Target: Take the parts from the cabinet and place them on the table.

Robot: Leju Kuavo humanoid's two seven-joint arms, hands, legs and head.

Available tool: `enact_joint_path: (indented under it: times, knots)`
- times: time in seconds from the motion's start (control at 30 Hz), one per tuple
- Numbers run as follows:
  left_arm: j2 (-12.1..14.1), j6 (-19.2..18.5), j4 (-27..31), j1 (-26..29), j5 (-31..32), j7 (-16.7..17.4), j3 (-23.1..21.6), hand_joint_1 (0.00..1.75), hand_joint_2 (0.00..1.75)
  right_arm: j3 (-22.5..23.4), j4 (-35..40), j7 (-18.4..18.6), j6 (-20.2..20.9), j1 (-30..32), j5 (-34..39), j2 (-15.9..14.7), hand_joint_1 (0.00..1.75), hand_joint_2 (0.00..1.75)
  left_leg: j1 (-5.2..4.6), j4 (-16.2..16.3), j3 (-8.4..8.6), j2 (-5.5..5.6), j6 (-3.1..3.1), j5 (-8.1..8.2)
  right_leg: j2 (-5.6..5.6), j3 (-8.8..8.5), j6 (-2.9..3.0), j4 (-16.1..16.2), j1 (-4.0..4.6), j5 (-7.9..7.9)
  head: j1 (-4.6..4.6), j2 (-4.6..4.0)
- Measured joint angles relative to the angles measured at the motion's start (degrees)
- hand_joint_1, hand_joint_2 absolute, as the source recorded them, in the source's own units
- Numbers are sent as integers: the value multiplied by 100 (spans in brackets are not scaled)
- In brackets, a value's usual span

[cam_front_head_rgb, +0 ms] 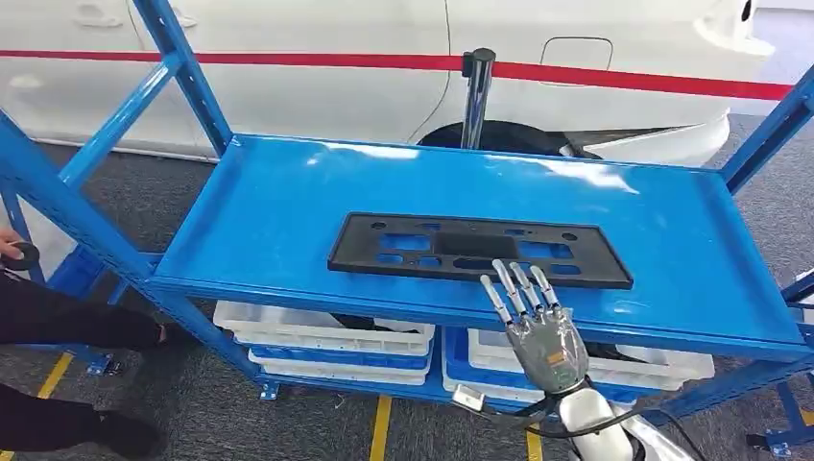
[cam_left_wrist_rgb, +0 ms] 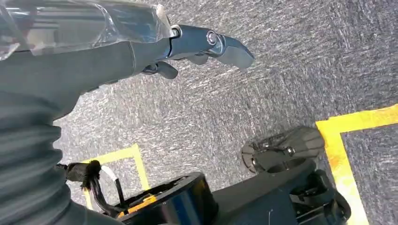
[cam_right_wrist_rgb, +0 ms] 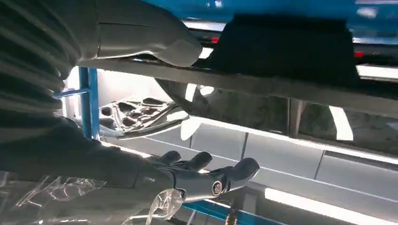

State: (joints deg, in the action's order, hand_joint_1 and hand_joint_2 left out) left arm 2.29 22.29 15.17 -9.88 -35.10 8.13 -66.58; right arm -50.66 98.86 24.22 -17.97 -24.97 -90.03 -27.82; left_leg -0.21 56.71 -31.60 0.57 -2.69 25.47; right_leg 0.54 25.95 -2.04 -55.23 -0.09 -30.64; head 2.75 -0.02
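Blue steel shelving [cam_front_head_rgb: 288, 211] stands in front of me in the head view, and the black part [cam_front_head_rgb: 477, 249] — a flat, slotted plate — lies lengthwise on its top shelf, close to the front lip. My right hand [cam_front_head_rgb: 538, 322] rises from below at that lip, fingers straight and spread, their tips reaching over the near edge of the part at its right half; whether they touch it I cannot tell, and nothing is gripped. White bins [cam_front_head_rgb: 326, 336] sit stacked on the lower shelf. Behind the rack a white car [cam_front_head_rgb: 403, 67] is parked on grey carpet behind a red barrier belt. At the left edge a person's dark sleeve [cam_front_head_rgb: 58, 317] shows.

From my left wrist, my left hand [cam_left_wrist_rgb: 187, 47] hangs over grey carpet [cam_left_wrist_rgb: 291, 61] crossed by yellow tape [cam_left_wrist_rgb: 347, 140]; the fingers curl loosely with nothing in them.

From my right wrist, the hand's thumb [cam_right_wrist_rgb: 159, 44] lies against the shelf edge, the darker fingers [cam_right_wrist_rgb: 220, 176] extend apart from it — nothing lies between them — and the black part shows beyond as a dark slab.
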Motion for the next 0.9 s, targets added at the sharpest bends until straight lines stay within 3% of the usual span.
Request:
enact_joint_path:
  times: [0.5, 0.9]
  knots:
    - [17, 18, 0, 12, -7, -9, 59, 0, 175, 177, -413, -76, 33, -10, 192, 267, 0, 175, 0, 0, 0, 0, 0, 0, 0, 0, 0, 0, 0, 0, 2, 0]
    - [17, 22, 0, 53, 20, 37, 63, 0, 175, 629, -666, 267, -127, -34, 319, 347, 0, 175, 0, 0, 0, 0, 0, -1, 0, 0, 0, 0, 0, 1, 2, 0]
